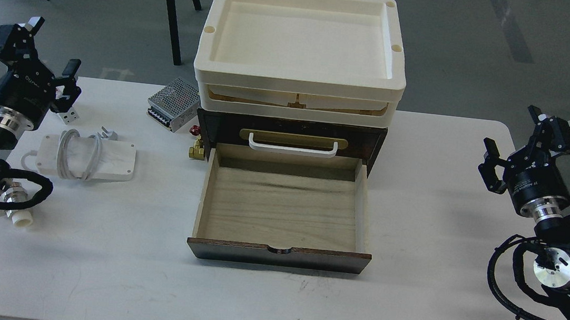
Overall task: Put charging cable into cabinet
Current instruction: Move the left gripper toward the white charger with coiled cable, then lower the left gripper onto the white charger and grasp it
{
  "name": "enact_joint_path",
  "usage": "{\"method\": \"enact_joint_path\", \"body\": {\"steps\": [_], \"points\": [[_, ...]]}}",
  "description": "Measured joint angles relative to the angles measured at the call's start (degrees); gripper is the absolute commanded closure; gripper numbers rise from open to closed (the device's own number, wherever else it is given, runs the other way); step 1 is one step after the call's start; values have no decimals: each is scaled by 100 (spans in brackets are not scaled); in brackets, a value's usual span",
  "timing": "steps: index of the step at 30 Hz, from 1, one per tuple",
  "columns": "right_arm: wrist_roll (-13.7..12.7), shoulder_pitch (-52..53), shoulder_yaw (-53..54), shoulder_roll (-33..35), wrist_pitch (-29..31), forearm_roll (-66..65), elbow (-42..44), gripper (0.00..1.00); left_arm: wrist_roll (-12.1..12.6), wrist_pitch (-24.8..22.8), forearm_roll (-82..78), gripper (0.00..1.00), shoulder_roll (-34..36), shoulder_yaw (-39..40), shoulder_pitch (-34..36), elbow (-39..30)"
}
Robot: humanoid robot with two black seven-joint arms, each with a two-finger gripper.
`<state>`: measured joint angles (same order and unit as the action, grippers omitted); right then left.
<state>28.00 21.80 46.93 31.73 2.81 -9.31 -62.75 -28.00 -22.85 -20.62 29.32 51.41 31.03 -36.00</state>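
The charging cable (107,160), a flat white block wound with a white-grey cord, lies on the table left of the cabinet. The cabinet (377,138) is a dark-brown wooden chest with a white bar handle on its upper front. Its lower drawer (282,210) is pulled out toward me and shows an empty pale wood interior. My left gripper (52,49) is open and empty, hovering above and behind the cable's left end. My right gripper (514,130) is open and empty, well to the right of the cabinet.
A cream plastic tray (299,76) sits on top of the cabinet. A silver perforated-metal box (174,102) and a small brass valve (196,148) with a red knob stand by its left side. A white fitting (23,217) lies near my left arm.
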Motion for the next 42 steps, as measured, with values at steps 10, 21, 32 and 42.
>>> {"method": "enact_joint_path", "body": {"steps": [10, 21, 32, 42], "points": [[0, 0, -9, 0, 0, -1, 0, 1, 0, -11, -1, 1, 19, 48, 26, 15], [0, 0, -27, 0, 0, -1, 0, 1, 0, 216, -1623, 10, 764, 1, 289, -87], [0, 0, -43, 0, 0, -1, 0, 1, 0, 302, -4579, 5, 1930, -386, 503, -980], [0, 0, -44, 0, 0, -1, 0, 1, -1, 606, -6072, 6, 2170, -2104, 716, -973]]}}
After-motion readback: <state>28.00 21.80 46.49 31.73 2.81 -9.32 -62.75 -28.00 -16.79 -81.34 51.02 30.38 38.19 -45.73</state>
